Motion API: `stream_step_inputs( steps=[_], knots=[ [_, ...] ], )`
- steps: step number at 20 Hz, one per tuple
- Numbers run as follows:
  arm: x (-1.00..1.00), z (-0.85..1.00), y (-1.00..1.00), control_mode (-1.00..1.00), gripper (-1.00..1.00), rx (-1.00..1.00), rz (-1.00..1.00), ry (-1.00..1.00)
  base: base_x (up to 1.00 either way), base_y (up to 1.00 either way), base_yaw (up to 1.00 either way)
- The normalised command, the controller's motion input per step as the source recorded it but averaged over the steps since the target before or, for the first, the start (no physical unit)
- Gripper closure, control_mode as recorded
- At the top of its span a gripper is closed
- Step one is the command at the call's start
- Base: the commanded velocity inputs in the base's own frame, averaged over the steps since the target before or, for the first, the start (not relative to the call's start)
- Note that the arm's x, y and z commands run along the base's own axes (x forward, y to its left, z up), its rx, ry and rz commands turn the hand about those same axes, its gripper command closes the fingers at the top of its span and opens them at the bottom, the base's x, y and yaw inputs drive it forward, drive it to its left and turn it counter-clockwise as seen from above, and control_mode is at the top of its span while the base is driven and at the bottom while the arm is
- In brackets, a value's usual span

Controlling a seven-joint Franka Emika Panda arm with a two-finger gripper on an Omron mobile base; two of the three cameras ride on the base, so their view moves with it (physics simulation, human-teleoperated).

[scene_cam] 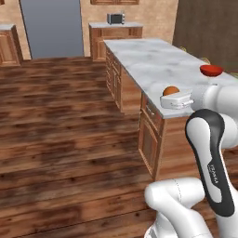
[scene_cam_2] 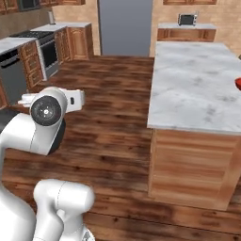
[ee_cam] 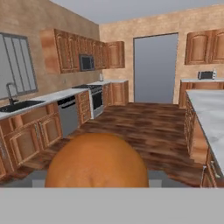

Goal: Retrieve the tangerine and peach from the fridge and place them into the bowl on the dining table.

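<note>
My gripper [scene_cam: 173, 95] is shut on the tangerine [scene_cam: 171, 90], a bright orange round fruit held over the floor, short of the dining table [scene_cam: 153, 60] and to its left. In the hand view the tangerine [ee_cam: 96, 161] is large at the bottom centre and hides the fingertips. The red bowl [scene_cam: 211, 70] sits on the marble top, further right and beyond the gripper; its edge [scene_cam_2: 238, 84] shows at the right border of the right base view. The peach and the fridge are out of view.
Wooden cabinets form the base of the dining table [scene_cam_2: 188, 164]. Wall counters with a sink [ee_cam: 17, 105], dishwasher and stove [ee_cam: 94, 98] run along the left. A toaster [scene_cam: 115, 18] stands on the far counter. Open wood floor [scene_cam: 60, 121] lies left of the table.
</note>
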Motion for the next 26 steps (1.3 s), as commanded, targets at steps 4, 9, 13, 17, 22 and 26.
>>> stream_step_inputs(
  steps=[4, 9, 13, 17, 22, 26],
  knots=[
    [0.00, 0.00, 0.00, 1.00, 1.00, 0.00, 0.00, 0.00, 0.79, -1.00, -0.14],
    [0.00, 0.00, 0.00, 1.00, 1.00, 0.00, 0.00, 0.00, 0.42, -1.00, -0.13],
    [0.00, 0.00, 0.00, 1.00, 1.00, 0.00, 0.00, 0.00, 0.16, -1.00, -0.16],
    [0.00, 0.00, 0.00, 1.00, 1.00, 0.00, 0.00, 0.00, 0.00, -1.00, -0.20],
    [0.00, 0.00, 0.00, 1.00, 1.00, 0.00, 0.00, 0.00, 0.00, -1.00, -0.20],
    [0.00, 0.00, 0.00, 1.00, 1.00, 0.00, 0.00, 0.00, 0.00, -1.00, -0.17]
  ],
)
